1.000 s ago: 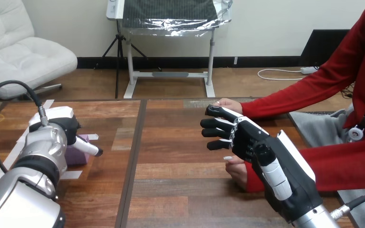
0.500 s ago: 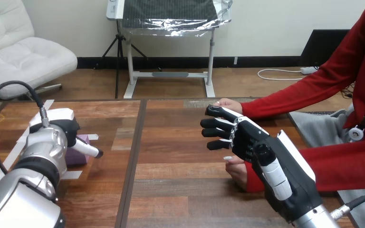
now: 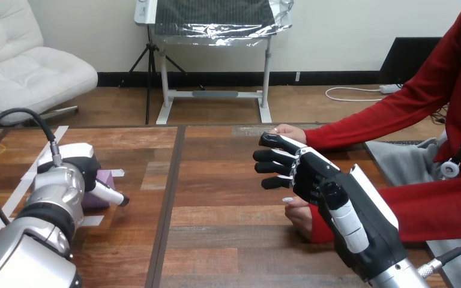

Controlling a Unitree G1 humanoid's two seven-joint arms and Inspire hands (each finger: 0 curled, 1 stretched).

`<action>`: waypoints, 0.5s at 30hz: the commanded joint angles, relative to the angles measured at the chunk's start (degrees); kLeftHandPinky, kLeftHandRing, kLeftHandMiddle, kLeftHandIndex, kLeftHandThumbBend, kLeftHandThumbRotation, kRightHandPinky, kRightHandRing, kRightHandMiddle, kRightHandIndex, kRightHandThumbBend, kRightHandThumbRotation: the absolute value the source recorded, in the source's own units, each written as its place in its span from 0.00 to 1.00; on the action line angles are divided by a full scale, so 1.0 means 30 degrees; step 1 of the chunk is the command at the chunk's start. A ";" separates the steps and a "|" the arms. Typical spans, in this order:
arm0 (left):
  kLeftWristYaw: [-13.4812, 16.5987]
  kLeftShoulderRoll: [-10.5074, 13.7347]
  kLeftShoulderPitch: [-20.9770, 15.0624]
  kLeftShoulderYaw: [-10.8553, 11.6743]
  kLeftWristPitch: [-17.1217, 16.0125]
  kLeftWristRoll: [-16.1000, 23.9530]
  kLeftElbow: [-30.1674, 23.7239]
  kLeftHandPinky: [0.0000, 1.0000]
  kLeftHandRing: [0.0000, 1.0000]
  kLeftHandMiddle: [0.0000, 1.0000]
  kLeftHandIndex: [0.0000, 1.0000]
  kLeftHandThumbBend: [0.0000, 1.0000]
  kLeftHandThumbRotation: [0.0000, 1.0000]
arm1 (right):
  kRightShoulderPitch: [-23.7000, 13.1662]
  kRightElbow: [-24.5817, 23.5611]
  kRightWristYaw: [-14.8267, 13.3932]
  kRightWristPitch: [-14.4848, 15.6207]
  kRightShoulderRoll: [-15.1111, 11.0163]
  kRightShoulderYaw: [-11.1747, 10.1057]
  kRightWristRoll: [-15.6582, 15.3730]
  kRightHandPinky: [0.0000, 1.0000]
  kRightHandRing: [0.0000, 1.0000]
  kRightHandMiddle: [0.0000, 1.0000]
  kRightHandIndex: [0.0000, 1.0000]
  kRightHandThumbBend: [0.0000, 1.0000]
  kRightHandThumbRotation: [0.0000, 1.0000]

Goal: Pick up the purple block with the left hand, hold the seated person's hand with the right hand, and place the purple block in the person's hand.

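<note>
No legible text or labels

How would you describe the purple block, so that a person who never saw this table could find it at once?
Look at the wooden table, at its left part, where white tape strips lie. The purple block is there, partly hidden behind the robot's left hand. It is the one purple thing on the table.
</note>
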 commanded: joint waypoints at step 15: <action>-0.0272 0.0231 -0.0668 0.0139 -0.0648 -0.0150 -0.0098 0.76 0.85 0.88 0.84 0.48 0.25 | -0.0512 -0.1022 0.0001 -0.0431 -0.0182 -0.0293 0.0245 0.73 0.80 0.81 0.85 0.89 1.00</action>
